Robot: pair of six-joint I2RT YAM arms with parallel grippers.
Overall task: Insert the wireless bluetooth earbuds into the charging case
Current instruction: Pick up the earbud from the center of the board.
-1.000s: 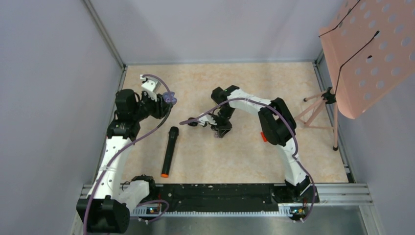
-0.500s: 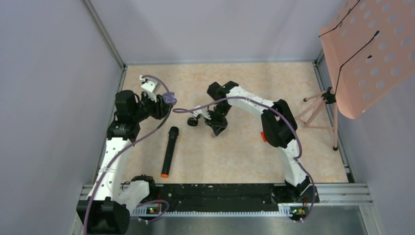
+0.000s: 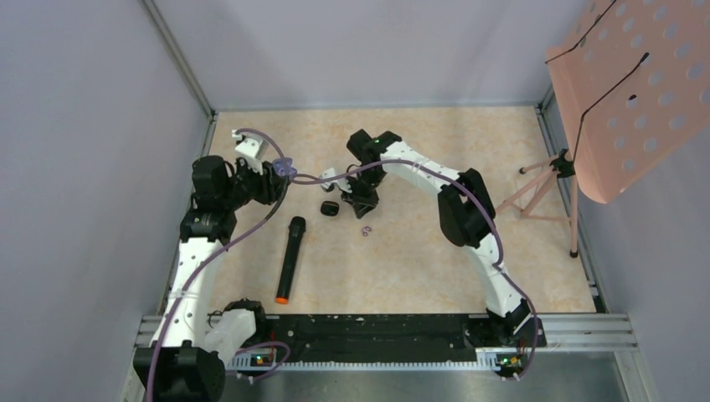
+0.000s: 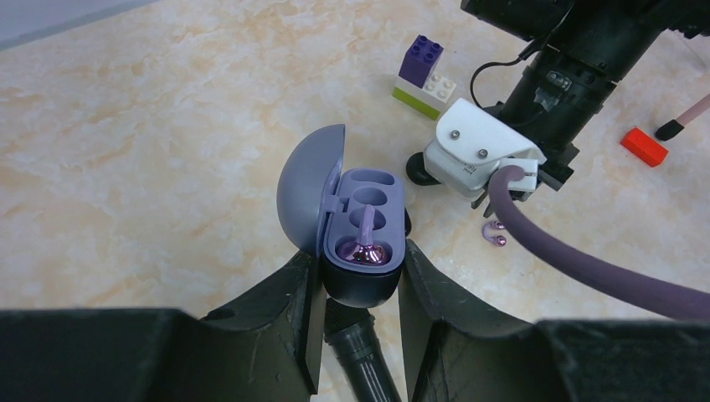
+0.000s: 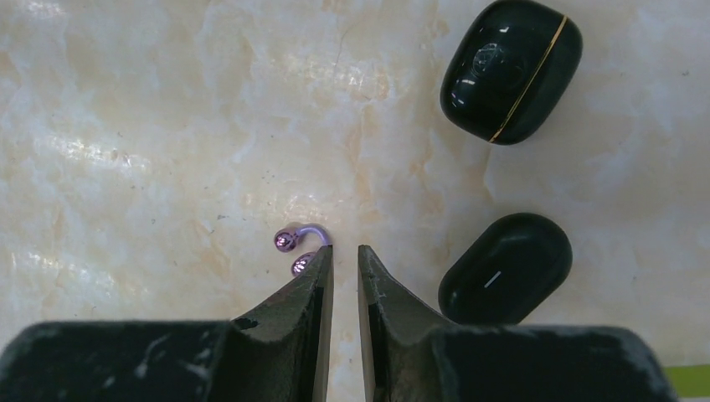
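My left gripper (image 4: 360,272) is closed partway, its two fingers (image 4: 306,285) pressing the sides of the charging case's (image 4: 360,209) dark lower shell, so the case is clamped between them and held off the table (image 4: 126,126). The case points away from my palm with its lilac lid (image 4: 306,188) swung open towards the left finger. One purple C-shaped earbud (image 4: 366,247) sits in the well nearest my fingertips, and the well beyond it is bare. Under the case, between my fingers, the black microphone (image 4: 360,356) lies on the table.

My right gripper (image 5: 343,255) is drawn almost together, with only a thin slit between the fingers and nothing in it. The second earbud (image 5: 297,243), a purple curl with two shiny bead ends, lies on the table right at the tip of the finger on the left of my wrist view, outside the slit. I cannot tell whether the finger touches it. From above, this earbud (image 3: 366,230) lies a little nearer the arm bases than the right gripper (image 3: 362,201).

On the other side of my right fingers lie two glossy black pods, one (image 5: 505,268) just beside the fingertip and one with a gold seam (image 5: 511,71) further out ahead. Past the held case, a small stack of toy bricks (image 4: 423,75) stands on the table.
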